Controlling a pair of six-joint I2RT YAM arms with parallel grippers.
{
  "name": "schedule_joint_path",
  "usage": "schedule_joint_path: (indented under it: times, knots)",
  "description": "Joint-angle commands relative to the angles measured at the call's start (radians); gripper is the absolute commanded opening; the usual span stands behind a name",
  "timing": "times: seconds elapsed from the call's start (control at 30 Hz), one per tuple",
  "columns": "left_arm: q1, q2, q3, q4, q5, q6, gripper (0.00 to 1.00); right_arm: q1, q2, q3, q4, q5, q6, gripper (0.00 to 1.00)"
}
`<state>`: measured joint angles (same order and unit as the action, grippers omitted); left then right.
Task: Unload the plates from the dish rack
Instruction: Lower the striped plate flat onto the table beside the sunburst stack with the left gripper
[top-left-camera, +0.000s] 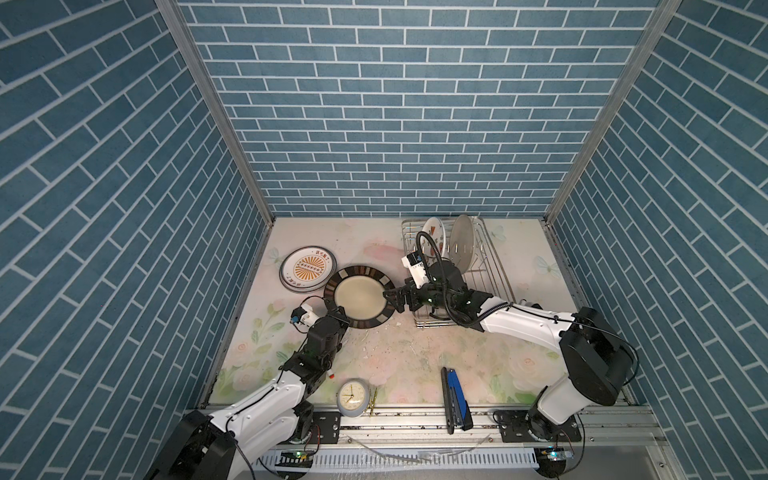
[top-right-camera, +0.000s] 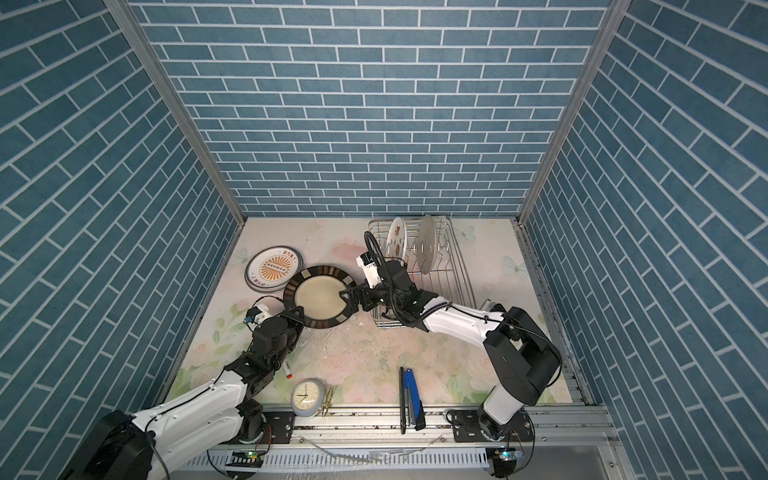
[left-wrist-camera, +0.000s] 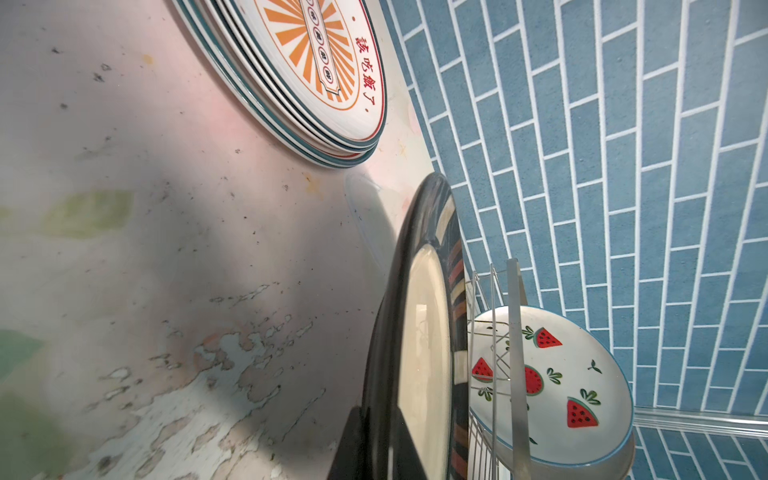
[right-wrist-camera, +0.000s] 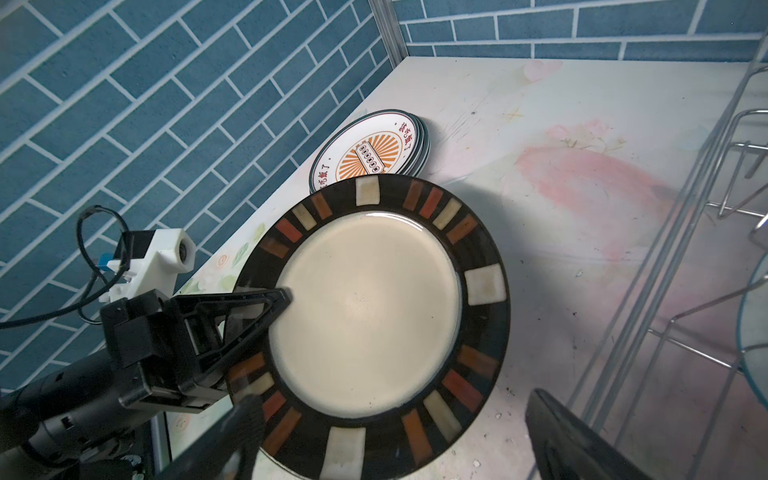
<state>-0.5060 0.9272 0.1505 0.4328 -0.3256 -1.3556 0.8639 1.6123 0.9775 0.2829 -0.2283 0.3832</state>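
- The left gripper (top-left-camera: 339, 311) is clenched on the rim of a cream plate (top-left-camera: 359, 297) with a dark banded border, gripping it at about 7 o'clock in both top views.
- That plate faces up near the middle of the table (top-left-camera: 374, 361) and throws a shadow on it. Its 10 o'clock edge overlaps a stack of plates (top-left-camera: 307, 268) printed with an orange sunburst.
- The right gripper (top-left-camera: 389, 299) sits at the plate's 3 o'clock edge with its jaws spread wide, holding nothing. Whether they touch the rim I cannot tell.
- The dish rack (top-left-camera: 486, 266) stands at the table's 1 o'clock corner.
- Two plates stand on edge at its far end, a watermelon plate (top-left-camera: 434, 237) and a grey plate (top-left-camera: 462, 241).
- A clock (top-left-camera: 352, 397) and a stapler (top-left-camera: 455, 395) lie along the 6 o'clock edge.
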Motion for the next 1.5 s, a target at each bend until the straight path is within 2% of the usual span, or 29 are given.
schedule_joint_path:
  times: [0.0,0.4,0.57,1.07,1.27,1.47]
  knots:
    - [0.007,0.003,0.021,0.147,-0.022,-0.041,0.00,0.006,0.023,0.047,-0.005,0.018,-0.043,0.99]
    - [0.007,0.053,0.049,0.115,-0.018,-0.059,0.00,0.009,0.071,0.076,-0.011,-0.012,-0.044,0.99]
    - [0.008,0.067,0.096,0.018,0.005,-0.080,0.00,0.018,0.103,0.117,-0.057,-0.029,-0.057,0.99]
    - [0.026,0.175,0.093,0.081,0.065,-0.129,0.00,0.023,0.125,0.139,-0.093,-0.022,-0.070,0.99]
    - [0.031,0.244,0.036,0.173,0.060,-0.207,0.05,0.024,0.139,0.155,-0.115,-0.013,-0.073,0.99]
    - [0.032,0.250,0.090,0.055,0.080,-0.193,0.12,0.026,0.157,0.173,-0.126,-0.013,-0.075,0.99]
